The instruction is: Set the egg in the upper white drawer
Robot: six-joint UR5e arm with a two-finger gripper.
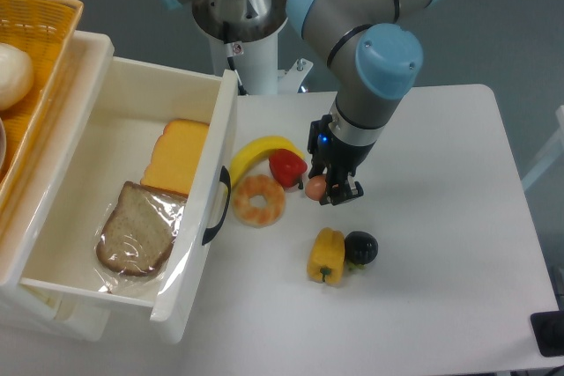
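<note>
The egg (315, 188) is a small pinkish-tan oval held in my gripper above the white table, just right of the red pepper (287, 166). My gripper (331, 189) is raised above the table, with its dark fingers (339, 189) holding the egg and partly covering it. The upper white drawer (225, 125) stands pulled open at the left, its dark curved handle (216, 207) facing the egg. Inside it lie a wrapped slice of brown bread (137, 231) and a yellow slice (179, 156).
A banana (260, 151) and an orange doughnut (258, 200) lie between the drawer and the egg. A yellow pepper (326, 255) and a black round fruit (360, 247) sit in front of the gripper. A yellow woven basket (40, 59) with a white bun (13, 75) is at the far left.
</note>
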